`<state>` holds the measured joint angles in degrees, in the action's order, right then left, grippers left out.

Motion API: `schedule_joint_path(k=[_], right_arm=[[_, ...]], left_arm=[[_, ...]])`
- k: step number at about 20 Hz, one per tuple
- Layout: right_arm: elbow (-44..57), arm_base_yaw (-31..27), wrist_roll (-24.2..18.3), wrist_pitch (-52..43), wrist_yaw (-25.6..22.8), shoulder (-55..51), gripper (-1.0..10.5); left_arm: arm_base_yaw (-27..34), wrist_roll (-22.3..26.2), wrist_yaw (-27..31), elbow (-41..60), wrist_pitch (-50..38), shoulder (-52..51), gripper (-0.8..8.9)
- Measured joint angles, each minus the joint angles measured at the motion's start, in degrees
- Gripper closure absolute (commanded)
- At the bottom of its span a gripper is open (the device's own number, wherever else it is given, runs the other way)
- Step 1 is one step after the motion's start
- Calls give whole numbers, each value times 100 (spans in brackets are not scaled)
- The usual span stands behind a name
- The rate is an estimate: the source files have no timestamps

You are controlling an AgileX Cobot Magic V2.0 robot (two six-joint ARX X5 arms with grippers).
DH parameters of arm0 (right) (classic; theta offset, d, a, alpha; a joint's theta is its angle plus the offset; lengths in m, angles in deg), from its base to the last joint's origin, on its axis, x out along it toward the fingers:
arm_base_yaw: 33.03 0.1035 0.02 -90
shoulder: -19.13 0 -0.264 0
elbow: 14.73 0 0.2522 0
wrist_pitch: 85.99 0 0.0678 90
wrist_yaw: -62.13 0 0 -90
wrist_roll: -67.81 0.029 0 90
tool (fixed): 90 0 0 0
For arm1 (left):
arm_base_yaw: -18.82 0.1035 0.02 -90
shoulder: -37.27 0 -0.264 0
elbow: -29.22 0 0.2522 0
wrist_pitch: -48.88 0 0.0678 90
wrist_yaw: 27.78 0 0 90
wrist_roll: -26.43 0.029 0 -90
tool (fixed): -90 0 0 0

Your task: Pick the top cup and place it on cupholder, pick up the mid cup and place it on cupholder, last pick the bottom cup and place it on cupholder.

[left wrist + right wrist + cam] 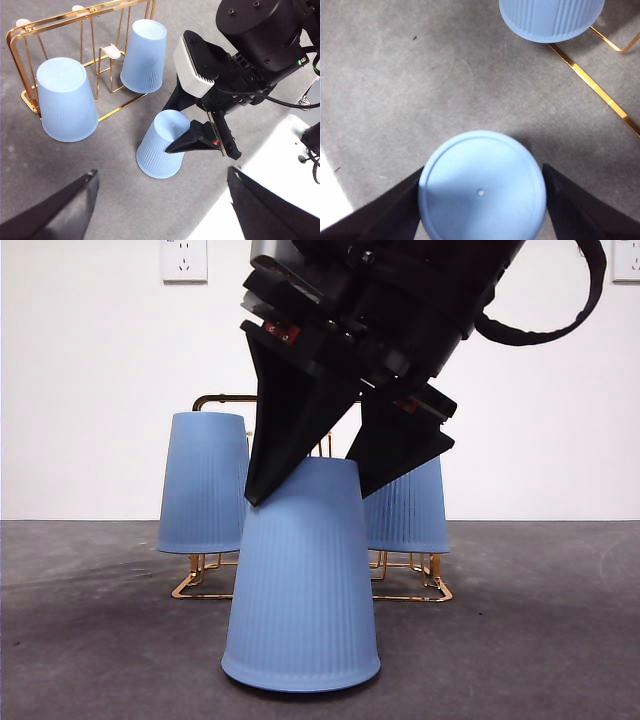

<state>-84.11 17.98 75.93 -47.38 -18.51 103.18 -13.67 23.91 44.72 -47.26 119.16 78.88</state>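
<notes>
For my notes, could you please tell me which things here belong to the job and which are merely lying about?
Job: blue cup on the table, right gripper straddling it, two cups on the cupholder.
Lying about: wall socket, idle left gripper.

Right gripper [305, 490] came down from above at a tilt, black jaws spread wide, one either side of upturned blue cup [302, 580] near its top, tips close against its wall. Left gripper [162, 200] hung high and apart, jaws wide open, holding nothing.
</notes>
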Motion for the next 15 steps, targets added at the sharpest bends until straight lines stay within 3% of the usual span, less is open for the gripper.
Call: schedule_joint_path(k=[6, 11, 15], right_arm=[[-780, 0, -39, 592, -105, -229, 683], [-2074, -37, -315, 1515, -691, -269, 682], [-2664, -343, -531, 1283, -804, -271, 682]], left_arm=[[0, 0, 0, 0, -9, 0, 412], [0, 0, 0, 0, -15, 0, 412], [0, 2, 0, 0, -52, 0, 412]])
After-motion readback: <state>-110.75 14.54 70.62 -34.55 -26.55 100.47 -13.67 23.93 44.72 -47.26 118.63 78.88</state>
